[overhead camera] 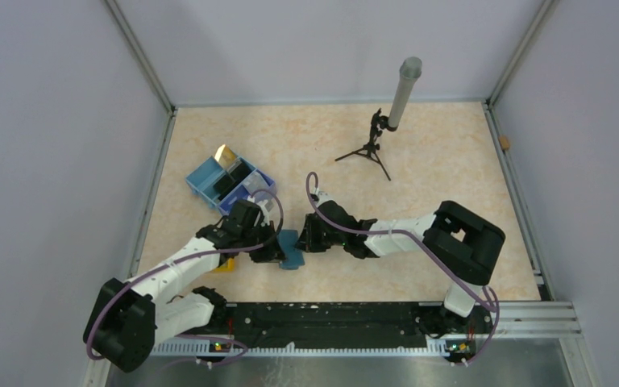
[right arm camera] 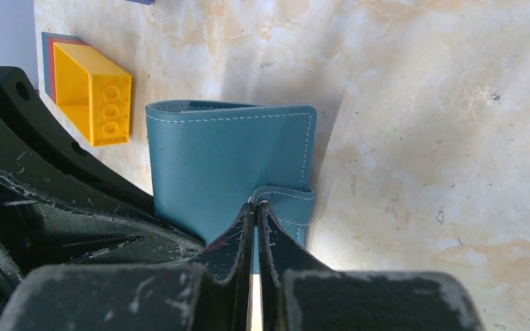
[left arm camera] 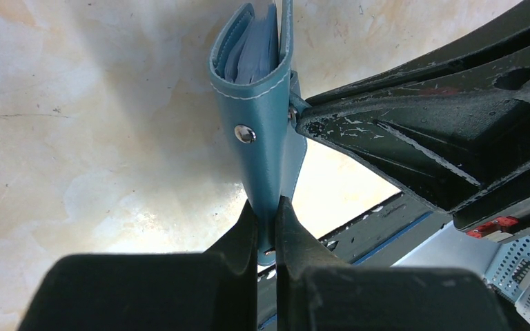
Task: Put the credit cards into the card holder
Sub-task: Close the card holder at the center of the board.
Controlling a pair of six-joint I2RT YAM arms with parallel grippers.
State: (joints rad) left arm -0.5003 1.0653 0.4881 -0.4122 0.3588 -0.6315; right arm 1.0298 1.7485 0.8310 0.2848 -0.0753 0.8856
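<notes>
a: start big. what's around the card holder (right arm camera: pixel 221 165)?

b: it sits near the front middle of the table (overhead camera: pixel 419 161), between the two arms. beyond the card holder and to its left is a blue partitioned tray (overhead camera: pixel 201 181). well beyond the card holder on its right stands a black tripod stand (overhead camera: pixel 368 149) carrying a grey tube.

a: and the holder itself?

b: it is teal, folded shut and standing on edge, with paler blue leaves showing at its open side. i can't tell from these views whether its lower edge touches the table.

a: grippers?

b: the left gripper (left arm camera: pixel 268 221) is clenched on one edge of the card holder, fingers pressed flat against the leather. the right gripper (right arm camera: pixel 257 210) comes in from the holder's other side and is pinched tight on its little clasp tab (right arm camera: pixel 291 201).

a: anything smaller?

b: a yellow block (right arm camera: pixel 100 89) lies just left of the card holder, under the left arm. the cards are away from the holder, up in the tray: a gold card (overhead camera: pixel 226 155) leaning at its far end, a black card (overhead camera: pixel 230 184) in the middle, and a pale card (overhead camera: pixel 255 187) nearest the holder. smallest is the metal stud (left arm camera: pixel 244 133) on the holder's spine.
</notes>
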